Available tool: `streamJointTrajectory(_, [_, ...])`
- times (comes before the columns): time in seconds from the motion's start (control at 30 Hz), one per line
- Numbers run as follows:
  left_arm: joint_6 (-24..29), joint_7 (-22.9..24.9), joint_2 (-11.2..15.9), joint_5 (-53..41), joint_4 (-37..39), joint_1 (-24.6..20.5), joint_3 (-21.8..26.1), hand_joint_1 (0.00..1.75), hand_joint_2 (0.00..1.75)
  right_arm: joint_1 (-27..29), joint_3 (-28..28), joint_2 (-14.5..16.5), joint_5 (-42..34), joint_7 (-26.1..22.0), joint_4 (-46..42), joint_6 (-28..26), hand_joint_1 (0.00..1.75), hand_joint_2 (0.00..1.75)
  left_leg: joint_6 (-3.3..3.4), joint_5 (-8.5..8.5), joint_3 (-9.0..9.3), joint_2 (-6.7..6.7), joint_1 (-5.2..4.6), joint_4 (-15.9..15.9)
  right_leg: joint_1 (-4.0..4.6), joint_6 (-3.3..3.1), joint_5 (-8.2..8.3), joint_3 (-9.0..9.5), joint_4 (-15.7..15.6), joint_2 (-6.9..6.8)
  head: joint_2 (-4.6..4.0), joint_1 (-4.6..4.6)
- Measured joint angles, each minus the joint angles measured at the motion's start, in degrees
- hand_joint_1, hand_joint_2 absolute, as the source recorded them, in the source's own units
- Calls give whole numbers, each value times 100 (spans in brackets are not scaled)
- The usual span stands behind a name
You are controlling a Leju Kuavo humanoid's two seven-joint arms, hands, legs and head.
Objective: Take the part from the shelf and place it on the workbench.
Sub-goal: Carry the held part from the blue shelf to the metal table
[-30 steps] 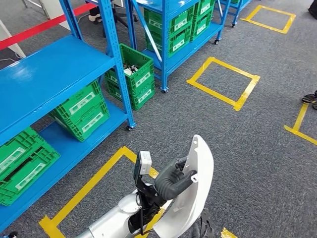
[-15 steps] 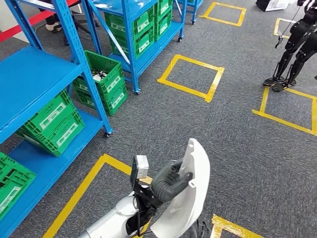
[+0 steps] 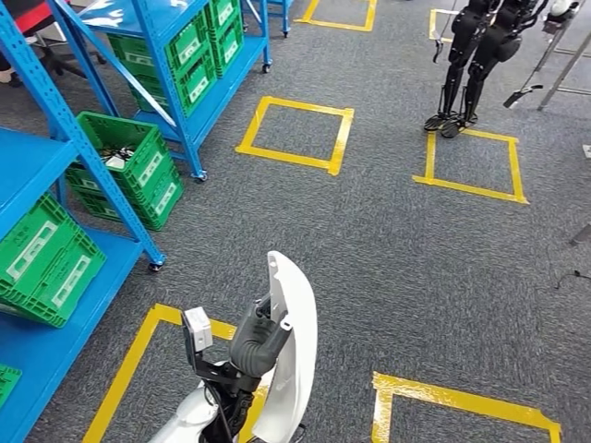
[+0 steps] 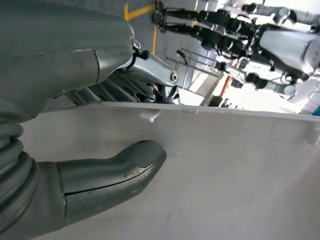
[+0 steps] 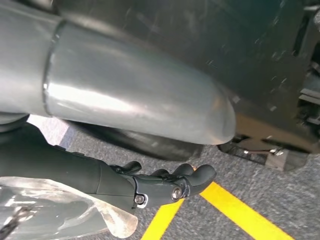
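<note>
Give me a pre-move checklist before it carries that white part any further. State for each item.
1. Left hand grips the white part: ok.
2. Thumb lies flat on the part's inner face: ok.
3. Right hand carries nothing, fingers curled in: ok.
4. Grey carpet directly ahead free of obstacles: ok.
5. Black humanoid robot stands well off the path: ok.
6. Workbench located: cannot tell.

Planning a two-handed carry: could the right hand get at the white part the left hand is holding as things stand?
Probably not at once: the right hand hangs low over the floor, while the left hand holds the white part up in front; nothing visible blocks raising it.
</note>
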Motion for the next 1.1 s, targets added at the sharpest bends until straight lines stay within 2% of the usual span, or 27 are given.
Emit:
streamJointTrajectory(0.07, [0,-1,5,-2,-36,10,13,175,175,14,20,-8,-1,2,0,3,0,0,-54,-200,-79,-244,20,242,-29,-73,42,8,-45,123,0,-16])
streamJointTrajectory(0.13, [1,-1,18,-1,-50,27,32,175,175,14,40,-13,-1,3,0,4,0,0,-74,-583,-363,-536,32,912,-39,-110,64,9,-59,254,0,-39])
streamJointTrajectory(0.17, [2,0,28,-1,-51,44,41,175,175,14,47,-14,-1,2,0,5,0,0,-76,-739,-527,-584,31,1282,-35,-117,68,5,-59,329,0,-43])
streamJointTrajectory(0.2, [2,1,40,-2,-51,72,49,175,175,16,55,-16,2,0,0,5,0,0,-75,-797,-639,-601,29,1524,-31,-121,71,4,-57,416,0,-45])
streamJointTrajectory(0.23, [2,2,53,-4,-52,109,63,175,175,19,64,-20,6,-2,0,5,0,0,-69,-742,-664,-610,28,1571,-28,-122,75,2,-53,513,0,-44])
streamJointTrajectory(0.27, [2,3,65,-7,-53,144,83,175,175,22,71,-23,10,-3,0,6,0,0,-58,-584,-586,-632,30,1397,-29,-120,78,2,-44,609,0,-45])
streamJointTrajectory(0.3, [2,5,73,-15,-57,171,103,175,175,24,76,-26,14,-3,0,5,0,0,-44,-368,-432,-703,36,1061,-31,-113,78,0,-29,703,0,-45])
streamJointTrajectory(0.33, [2,6,80,-25,-63,186,121,175,175,23,78,-28,17,-2,0,5,0,0,-27,-191,-266,-886,51,687,-31,-99,77,-13,-2,785,0,-44])
streamJointTrajectory(0.4, [3,8,87,-42,-78,205,139,175,175,13,79,-31,17,0,0,5,0,0,-14,-17,-65,-1198,78,192,-37,-45,75,-80,63,935,0,-38])
streamJointTrajectory(0.43, [3,9,91,-45,-84,214,142,175,175,13,79,-32,17,1,0,7,0,0,-5,-17,-45,-1276,75,118,-50,-3,84,-119,79,1004,0,-38])
streamJointTrajectory(0.5, [4,11,90,-50,-103,227,145,175,175,30,81,-37,20,-1,0,13,0,0,39,9,-44,-1134,61,85,-83,78,112,-196,76,1101,0,-40])
streamJointTrajectory(0.53, [4,11,89,-55,-117,228,145,175,175,38,82,-39,22,-2,0,20,0,0,72,27,-36,-1045,64,63,-76,106,83,-245,121,1020,0,-30])
streamJointTrajectory(0.57, [4,11,88,-57,-134,230,146,175,175,40,83,-41,25,-4,0,28,0,0,103,43,-30,-947,68,39,-63,129,-5,-336,259,864,0,-10])
streamJointTrajectory(0.63, [4,11,90,-55,-155,236,151,175,175,32,85,-45,27,-11,0,42,0,0,143,47,-27,-744,50,19,-41,163,-350,-639,882,462,0,22])
streamJointTrajectory(0.67, [5,11,91,-51,-160,240,157,175,175,29,86,-46,27,-15,0,44,0,0,155,42,-29,-637,35,20,-45,180,-523,-815,1263,355,0,27])
streamJointTrajectory(0.7, [9,12,92,-48,-161,244,164,175,175,27,86,-46,29,-18,0,45,0,0,160,36,-30,-533,24,20,-49,190,-627,-938,1550,303,0,26])
streamJointTrajectory(0.73, [13,14,93,-47,-162,247,171,175,175,27,86,-47,31,-21,0,47,0,0,163,30,-29,-436,18,20,-50,193,-628,-961,1643,274,0,27])
streamJointTrajectory(0.77, [18,16,92,-49,-164,249,176,175,175,30,86,-48,32,-24,0,51,0,0,160,23,-27,-349,15,21,-50,189,-532,-865,1513,247,0,27])
streamJointTrajectory(0.8, [20,18,92,-57,-170,249,179,175,175,33,86,-50,34,-29,0,58,0,0,154,14,-20,-273,12,21,-45,174,-370,-658,1175,191,0,28])
streamJointTrajectory(0.87, [20,20,91,-87,-187,251,180,175,175,31,86,-57,40,-44,0,75,0,0,124,-10,-3,-152,-5,24,-7,113,-118,-189,392,-43,0,25])
streamJointTrajectory(0.9, [19,22,92,-102,-195,252,181,175,175,25,86,-60,45,-53,0,82,0,0,101,-21,5,-100,-16,25,17,74,-64,-43,153,-120,0,25])
streamJointTrajectory(0.93, [19,24,92,-108,-201,253,181,175,175,22,86,-63,50,-58,0,87,0,0,74,-29,13,-53,-23,26,41,37,-59,14,57,-148,0,21])
streamJointTrajectory(1.0, [19,27,91,-111,-216,254,182,175,175,28,86,-69,60,-57,0,96,0,0,13,-46,34,33,-19,17,46,-35,-33,23,35,-23,0,23])
streamJointTrajectory(1.03, [20,28,91,-113,-226,252,181,175,175,35,86,-72,62,-49,0,101,0,0,-18,-79,41,-26,-8,44,34,-67,-15,33,8,38,0,15])
streamJointTrajectory(1.07, [21,29,92,-113,-235,251,182,175,175,38,86,-76,64,-38,0,105,0,0,-45,-164,11,-150,2,152,16,-102,5,48,-20,100,0,5])
streamJointTrajectory(1.1, [23,31,96,-113,-242,252,185,175,175,34,86,-79,67,-28,0,108,0,0,-65,-313,-79,-313,12,391,-3,-133,20,67,-45,166,0,-14])
